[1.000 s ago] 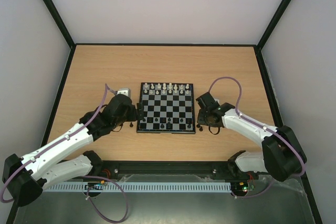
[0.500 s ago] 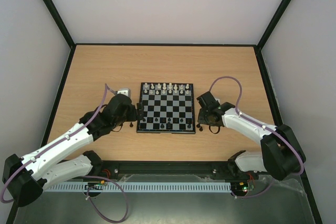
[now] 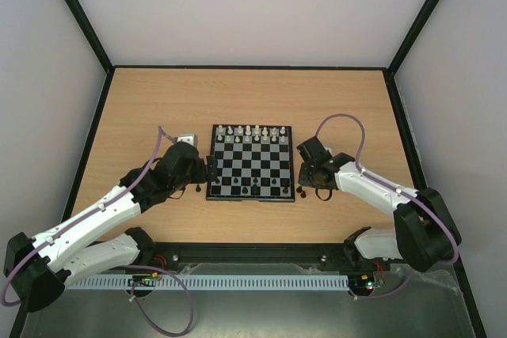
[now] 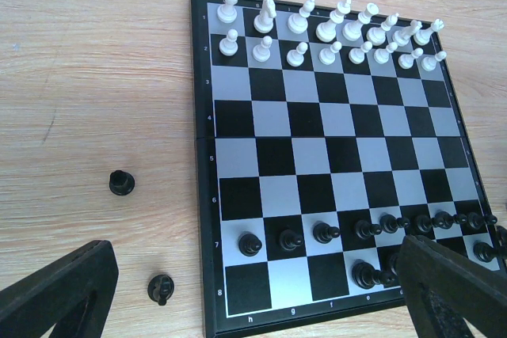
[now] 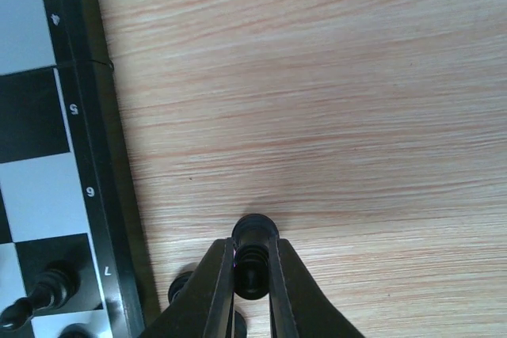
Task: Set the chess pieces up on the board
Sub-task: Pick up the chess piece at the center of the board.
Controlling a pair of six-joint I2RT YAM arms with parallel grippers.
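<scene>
The right gripper (image 5: pixel 252 271) had just been closed — a tiny black chess piece (image 5: pixel 253 233) was pinched between its fingers (image 5: pixel 215 289), beside the black-and-grey checkered board (image 5: pixel 93 124) to their left, judged ready for lifting; the left gripper (image 4: pixel 253 252) was held wide.

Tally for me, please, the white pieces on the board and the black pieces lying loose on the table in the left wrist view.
White pieces on the board: 16
Black pieces loose on the table: 2
Total: 18
</scene>
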